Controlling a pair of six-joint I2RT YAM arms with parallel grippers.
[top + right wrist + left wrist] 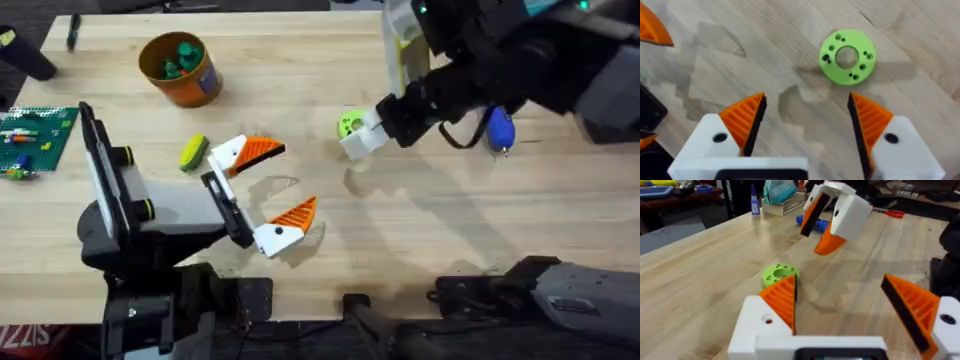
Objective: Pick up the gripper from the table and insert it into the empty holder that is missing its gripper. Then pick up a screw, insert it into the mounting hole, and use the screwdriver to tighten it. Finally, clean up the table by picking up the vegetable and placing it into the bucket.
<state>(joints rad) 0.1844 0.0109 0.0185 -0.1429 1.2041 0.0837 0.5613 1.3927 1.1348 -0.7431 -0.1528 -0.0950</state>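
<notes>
My left gripper (272,185) stands open over the table's middle, with an orange ribbed tip on each white holder (760,325). My right gripper (807,117) hangs open above bare wood, also with an orange tip on both fingers, right next to a green ring-shaped disc (846,56). No loose gripper tip or screw is in view. The blue screwdriver (498,130) lies at the right, behind the right arm. A yellow vegetable (193,152) lies just left of the left gripper. The orange bucket (180,68) stands at the back left with dark green pieces in it.
A green brick plate (35,140) with small parts lies at the far left edge. Red-handled pliers (892,213) lie at the table's edge, and clutter sits beyond it. Bare wood stretches between the two grippers and along the front right.
</notes>
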